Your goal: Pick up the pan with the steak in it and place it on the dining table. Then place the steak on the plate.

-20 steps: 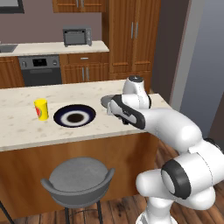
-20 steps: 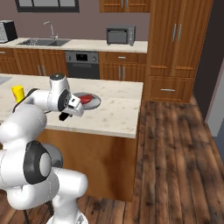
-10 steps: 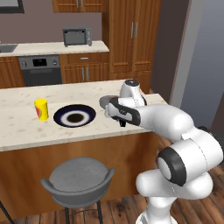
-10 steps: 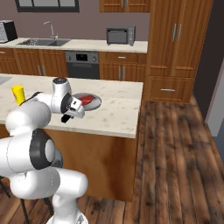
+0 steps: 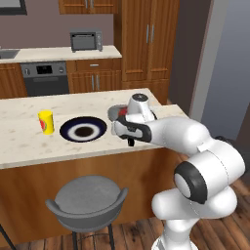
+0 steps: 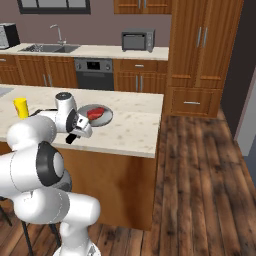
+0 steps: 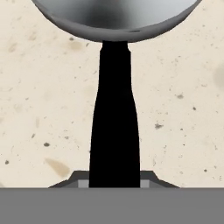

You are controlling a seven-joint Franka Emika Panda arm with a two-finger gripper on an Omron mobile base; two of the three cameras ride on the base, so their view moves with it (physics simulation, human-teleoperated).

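Observation:
The grey pan (image 6: 101, 116) rests on the beige dining table (image 6: 131, 131), with the red steak (image 6: 95, 112) inside it. From the left base view the pan (image 5: 114, 112) and steak (image 5: 122, 111) peek out behind my wrist. My gripper (image 7: 114, 181) is shut on the pan's black handle (image 7: 114, 131), which runs straight up to the bowl (image 7: 116, 17). The gripper (image 5: 129, 140) sits near the table's front edge. The dark-rimmed plate (image 5: 83, 130) lies just left of the pan, with nothing on it.
A yellow cup (image 5: 46, 121) stands left of the plate, near the table's far left (image 6: 21, 107). A grey stool (image 5: 86, 197) stands below the table's front edge. Kitchen counters with an oven and a toaster oven (image 5: 86, 41) line the back wall.
The hand, still on the pan's handle, has shifted slightly toward the plate and lower. The elbow has swung in closer to the table.

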